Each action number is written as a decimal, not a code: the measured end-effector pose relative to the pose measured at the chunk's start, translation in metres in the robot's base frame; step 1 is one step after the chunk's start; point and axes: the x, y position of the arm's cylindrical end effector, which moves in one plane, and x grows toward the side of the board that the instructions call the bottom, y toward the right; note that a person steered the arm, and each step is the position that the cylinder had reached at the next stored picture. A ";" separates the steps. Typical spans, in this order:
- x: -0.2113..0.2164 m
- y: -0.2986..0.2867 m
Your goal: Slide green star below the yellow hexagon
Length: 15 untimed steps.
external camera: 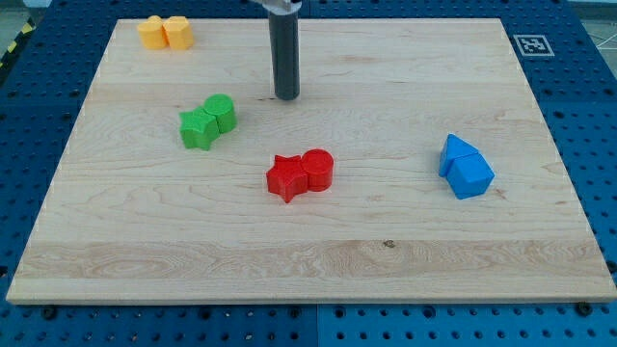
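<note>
The green star [199,127] lies on the wooden board at the left of the middle, touching a green round block [221,112] at its upper right. The yellow hexagon [177,32] sits at the board's top left corner, touching another yellow block [151,32] on its left. My tip [287,95] is the lower end of a dark rod that comes down from the view's top. It stands to the right of and slightly above the green pair, apart from them, with a gap of bare wood between.
A red star [285,178] and a red round block [317,170] touch each other near the board's middle. Two blue blocks [465,167] sit together at the right. The board's edges [308,294] are ringed by a blue perforated table.
</note>
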 end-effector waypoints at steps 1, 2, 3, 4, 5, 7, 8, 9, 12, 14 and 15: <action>0.036 0.000; 0.064 -0.019; 0.077 -0.057; 0.079 -0.078; 0.079 -0.076; 0.103 -0.081; 0.103 -0.082; 0.102 -0.093; 0.079 -0.102; 0.057 -0.094; 0.040 -0.094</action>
